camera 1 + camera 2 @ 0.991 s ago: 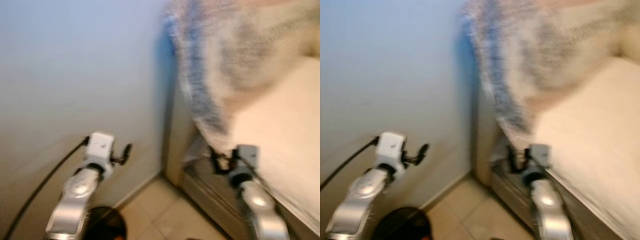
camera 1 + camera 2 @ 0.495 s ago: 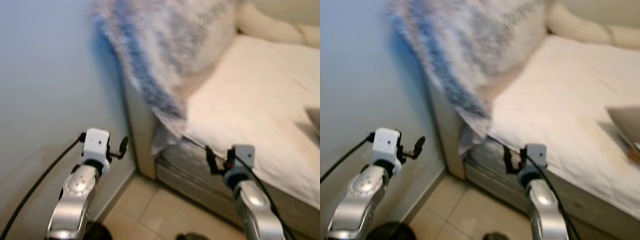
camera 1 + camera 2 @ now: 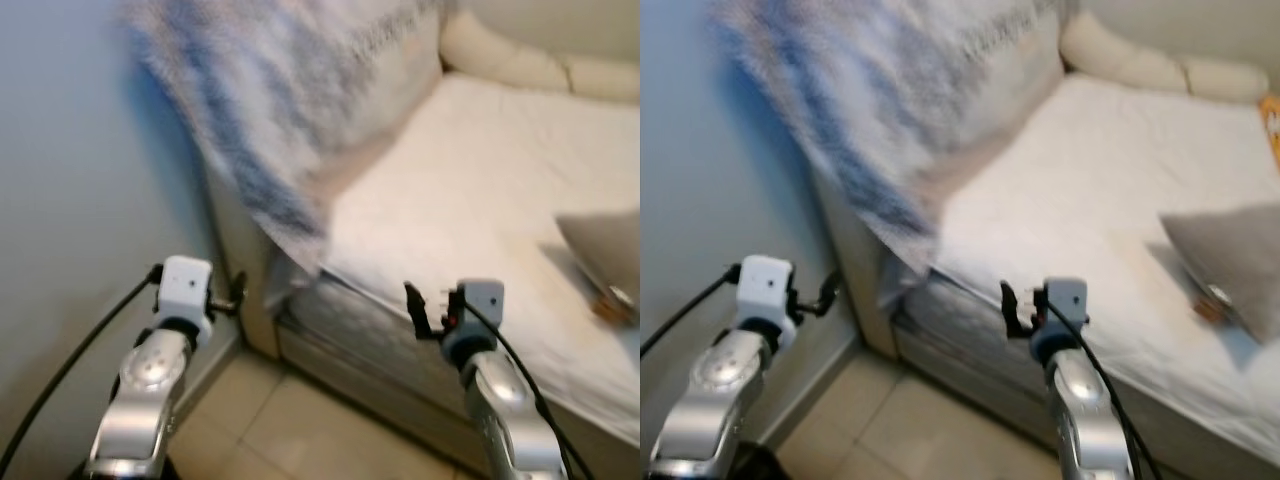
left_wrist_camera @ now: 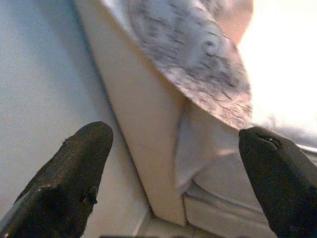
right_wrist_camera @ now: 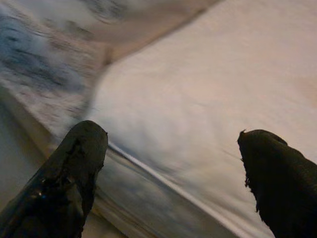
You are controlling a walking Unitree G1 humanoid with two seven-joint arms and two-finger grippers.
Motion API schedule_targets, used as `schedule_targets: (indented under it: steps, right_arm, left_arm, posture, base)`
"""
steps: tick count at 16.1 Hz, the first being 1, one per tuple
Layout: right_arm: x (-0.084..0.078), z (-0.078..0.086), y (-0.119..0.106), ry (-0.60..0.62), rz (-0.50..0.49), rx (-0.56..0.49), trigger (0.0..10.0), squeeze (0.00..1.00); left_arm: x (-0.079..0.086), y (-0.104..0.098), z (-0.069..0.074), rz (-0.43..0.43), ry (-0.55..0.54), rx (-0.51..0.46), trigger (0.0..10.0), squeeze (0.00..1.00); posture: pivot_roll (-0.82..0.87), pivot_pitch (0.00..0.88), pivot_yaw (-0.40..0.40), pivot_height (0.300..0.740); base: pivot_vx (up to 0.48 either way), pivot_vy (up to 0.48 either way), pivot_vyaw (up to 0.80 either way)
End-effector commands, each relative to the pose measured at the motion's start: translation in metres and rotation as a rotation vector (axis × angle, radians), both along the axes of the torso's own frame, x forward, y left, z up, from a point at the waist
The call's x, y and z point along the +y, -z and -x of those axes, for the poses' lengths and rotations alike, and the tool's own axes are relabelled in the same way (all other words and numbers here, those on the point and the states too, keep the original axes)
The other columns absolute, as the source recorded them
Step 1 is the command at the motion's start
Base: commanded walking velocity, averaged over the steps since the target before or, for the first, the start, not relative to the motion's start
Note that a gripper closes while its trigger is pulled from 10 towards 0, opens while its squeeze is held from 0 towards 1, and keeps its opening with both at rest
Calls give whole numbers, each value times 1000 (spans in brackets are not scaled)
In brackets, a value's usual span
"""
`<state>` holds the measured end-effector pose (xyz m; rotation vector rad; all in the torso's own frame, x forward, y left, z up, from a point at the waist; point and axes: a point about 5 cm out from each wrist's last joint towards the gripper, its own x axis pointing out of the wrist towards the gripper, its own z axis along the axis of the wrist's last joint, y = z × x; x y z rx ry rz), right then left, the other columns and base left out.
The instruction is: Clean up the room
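Two grippers are held low with fingers spread and nothing between them: the left gripper (image 4: pixel 173 163) by the wall, the right gripper (image 5: pixel 171 163) at the couch (image 3: pixel 1070 190) edge. A grey-blue blanket (image 3: pixel 270 110) is draped ahead of both; a grey cushion (image 3: pixel 1230 255) lies beyond the right gripper.

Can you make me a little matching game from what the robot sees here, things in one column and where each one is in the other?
Things:
1. patterned blanket
2. grey pillow
3. left end effector
4. right end effector

Places:
A. in front of the sofa's seat edge
B. draped over the sofa arm
C. lying on the seat at the robot's right
D. by the wall, beside the sofa arm

Pairs: 1-B, 2-C, 3-D, 4-A
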<state>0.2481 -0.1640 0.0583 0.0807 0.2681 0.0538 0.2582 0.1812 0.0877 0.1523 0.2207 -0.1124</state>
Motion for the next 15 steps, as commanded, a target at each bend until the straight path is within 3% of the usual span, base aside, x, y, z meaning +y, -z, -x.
schedule_targets:
  steps: [1,8,15]
  right_arm:
    - [-5,0,-2,23,8,-8,10000,1000]
    - [-3,-1,0,27,3,5,10000,1000]
    - [0,-4,-1,22,-1,3,10000,1000]
  left_arm:
    - [-6,-2,-2,-2,22,-6,10000,0]
    - [-6,-2,-3,5,30,-9,10000,0]
    - [-5,-4,-7,38,20,-26,10000,0]
  posture:
    - [-78,0,35,740]
    - [-78,0,38,740]
    - [-76,0,34,740]
  base:
    - [0,-472,0]
    - [0,-386,0]
    - [0,0,-782]
